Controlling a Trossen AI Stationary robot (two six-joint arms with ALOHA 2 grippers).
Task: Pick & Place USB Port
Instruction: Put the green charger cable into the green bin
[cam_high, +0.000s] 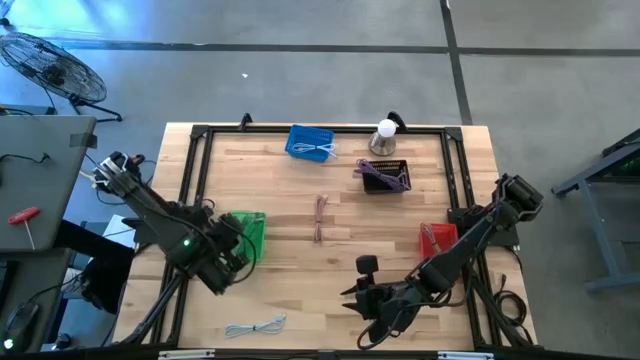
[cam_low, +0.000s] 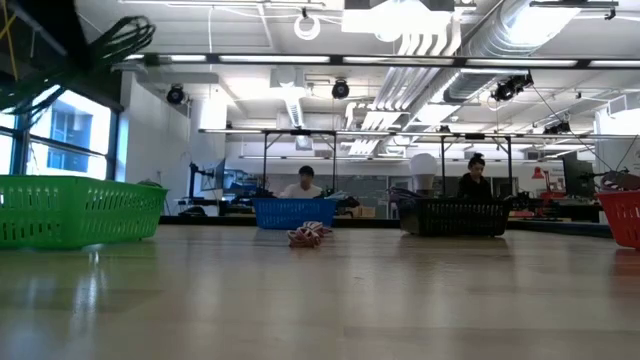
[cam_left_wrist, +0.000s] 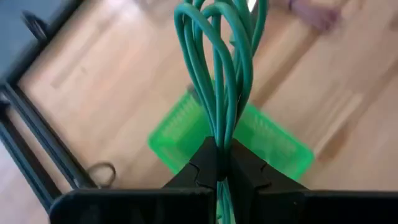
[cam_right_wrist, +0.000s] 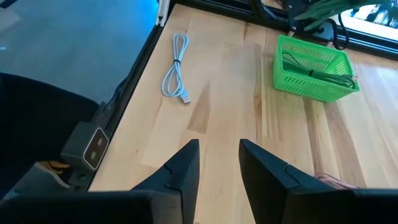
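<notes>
My left gripper (cam_left_wrist: 219, 171) is shut on a coiled green cable (cam_left_wrist: 219, 68) and hangs over the green basket (cam_left_wrist: 186, 134) at the table's left side (cam_high: 243, 236). In the low view the cable's loops (cam_low: 105, 45) show high above that basket (cam_low: 75, 210). The right wrist view shows another green cable (cam_right_wrist: 320, 73) lying inside the basket (cam_right_wrist: 314, 59). My right gripper (cam_right_wrist: 219, 168) is open near the table's near edge (cam_high: 365, 300), touching nothing. A white cable (cam_high: 255, 327) lies flat by the near edge, and a pink cable (cam_high: 320, 217) lies at the table's middle. My left gripper pinches the green cable bundle between its two fingers (cam_left_wrist: 202, 165), several strands at once (cam_left_wrist: 219, 140). The loops reach out past the fingertips. The cable is lifted clear of the table and of the basket below it.
A blue basket (cam_high: 310, 143) with a white cable and a black basket (cam_high: 385, 176) with a purple cable stand near the far edge, beside a white bulb-shaped object (cam_high: 385, 133). A red basket (cam_high: 437, 238) stands at the right. A black frame rims the table (cam_high: 190, 170). People sit beyond it.
</notes>
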